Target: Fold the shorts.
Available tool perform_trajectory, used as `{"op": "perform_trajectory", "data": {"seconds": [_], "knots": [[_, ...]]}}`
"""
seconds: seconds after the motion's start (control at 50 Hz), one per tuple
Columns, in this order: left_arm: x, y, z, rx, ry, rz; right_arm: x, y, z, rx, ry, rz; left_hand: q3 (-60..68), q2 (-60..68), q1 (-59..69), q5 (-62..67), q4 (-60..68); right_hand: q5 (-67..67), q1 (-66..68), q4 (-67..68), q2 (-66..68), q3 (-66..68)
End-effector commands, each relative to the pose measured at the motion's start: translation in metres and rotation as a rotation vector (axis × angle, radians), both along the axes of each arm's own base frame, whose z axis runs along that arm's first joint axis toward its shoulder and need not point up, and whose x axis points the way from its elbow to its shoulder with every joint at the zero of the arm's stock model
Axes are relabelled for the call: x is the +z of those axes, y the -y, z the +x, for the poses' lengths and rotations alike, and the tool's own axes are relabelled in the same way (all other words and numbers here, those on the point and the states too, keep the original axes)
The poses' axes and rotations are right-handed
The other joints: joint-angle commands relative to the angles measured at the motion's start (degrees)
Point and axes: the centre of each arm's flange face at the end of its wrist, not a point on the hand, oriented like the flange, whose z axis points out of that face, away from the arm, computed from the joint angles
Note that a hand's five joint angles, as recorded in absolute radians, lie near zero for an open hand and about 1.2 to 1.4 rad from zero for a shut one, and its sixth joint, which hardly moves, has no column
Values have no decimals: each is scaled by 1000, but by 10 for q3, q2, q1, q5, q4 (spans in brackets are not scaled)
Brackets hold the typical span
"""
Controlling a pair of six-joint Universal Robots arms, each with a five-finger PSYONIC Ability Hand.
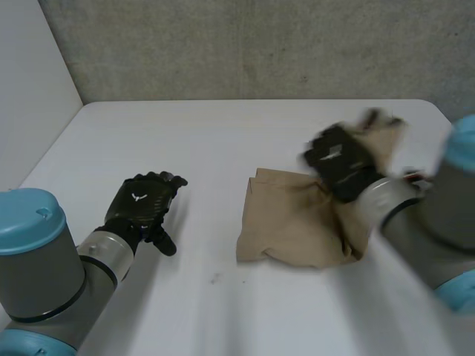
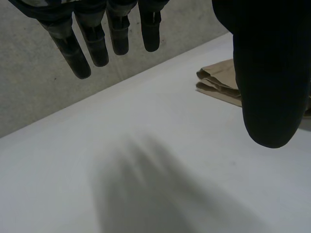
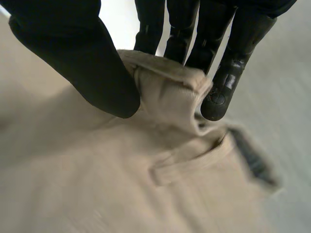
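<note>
The tan shorts (image 1: 293, 222) lie crumpled right of the table's middle, their right part lifted off the table. My right hand (image 1: 338, 159) is over that raised part. In the right wrist view its thumb (image 3: 92, 73) and fingers (image 3: 228, 73) pinch a thick hem of the shorts (image 3: 167, 80), and the cloth hangs below the hand. My left hand (image 1: 142, 202) rests low over the table at the left, well clear of the cloth. Its fingers (image 2: 95, 41) are straight and hold nothing; a folded edge of the shorts (image 2: 218, 82) shows beside its thumb (image 2: 269, 77).
The white table (image 1: 223, 133) ends at a grey wall (image 1: 260, 44) behind and a white side panel (image 1: 30, 81) on the left. The table's right corner lies beyond the right arm (image 1: 423, 222).
</note>
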Motion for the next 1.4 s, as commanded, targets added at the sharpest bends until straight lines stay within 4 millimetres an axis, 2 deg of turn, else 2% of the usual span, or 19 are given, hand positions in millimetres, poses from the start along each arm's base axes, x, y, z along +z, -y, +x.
{"op": "perform_trajectory", "data": {"seconds": [0.02, 0.06, 0.08, 0.16, 0.22, 0.3, 0.36, 0.44, 0.56, 0.66, 0.76, 0.88, 1.04, 1.08, 1.14, 1.16, 1.26, 1.32, 1.4], "knots": [[1, 0, 0, 8, 1, -5, -58, -63, 43, 336, -99, 146, -8, -2, -8, -2, -3, 136, 247, 106, 110, 111], [1, 0, 0, 8, 1, -5, -63, -67, 42, 356, -108, 176, -8, -2, -8, -2, -3, -70, 41, -100, -96, -95], [1, 0, 0, 8, 1, -5, -60, -68, 42, 364, -102, 188, -8, -2, -8, -2, -3, -264, -153, -294, -290, -289], [2, -1, 0, 5, 0, -6, -40, -65, 43, 338, -19, 197, -8, -2, -8, -2, -3, -471, -360, -501, -497, -496], [4, -1, -2, 2, -2, -15, -22, -56, 40, 287, 97, 240, -5, 1, -5, 1, 0, -508, -397, -538, -534, -533], [13, 5, -5, -4, -19, -46, 14, -28, 20, 106, 415, 398, -2, 4, -2, 5, 3, -553, -442, -583, -579, -578], [27, 11, -14, -17, -45, -91, 28, -11, 5, -2, 559, 452, -2, 4, -2, 5, 3, -553, -442, -583, -579, -578], [48, 10, -40, -80, -100, -150, 44, 11, -16, -133, 705, 484, 2, 8, 2, 8, 7, -553, -442, -583, -579, -578], [42, -1, -98, -197, -187, -89, 18, 27, -23, -264, 642, 561, 5, 11, 5, 12, 10, -553, -442, -583, -579, -578], [11, 7, -118, -178, -156, 38, -18, 36, -22, -344, 532, 637, 5, 11, 5, 12, 10, -553, -442, -583, -579, -578], [-25, 12, -123, -121, -72, 147, -53, 44, -22, -376, 421, 663, 5, 11, 5, 12, 10, -553, -442, -583, -579, -578], [-56, 13, -113, -39, 29, 208, -74, 49, -31, -430, 339, 647, 3, 9, 3, 10, 8, -553, -442, -583, -579, -578], [-57, 8, -106, -26, 55, 219, -73, 50, -34, -434, 303, 618, 3, 9, 3, 10, 8, -553, -442, -583, -579, -578], [-50, 7, -107, -31, 44, 207, -66, 49, -32, -424, 315, 602, 3, 9, 3, 10, 8, -553, -442, -583, -579, -578], [-12, 7, -107, -37, -16, 141, -48, 49, -30, -408, 353, 560, -2, 4, -2, 5, 3, -553, -442, -583, -579, -578], [-4, 6, -106, -37, -28, 129, -27, 50, -31, -394, 392, 500, -2, 4, -2, 5, 3, -553, -442, -583, -579, -578], [71, -1, -88, -26, -141, -2, 26, 49, -37, -378, 536, 351, -3, 3, -3, 3, 2, -553, -442, -583, -579, -578], [114, 6, -65, 22, -206, -86, 81, 39, -48, -395, 679, 229, -2, 4, -2, 5, 3, -553, -442, -583, -579, -578], [160, 20, -25, 124, -259, -176, 115, 33, -63, -438, 751, 136, 7, 13, 7, 13, 12, -553, -442, -583, -579, -578]]}}
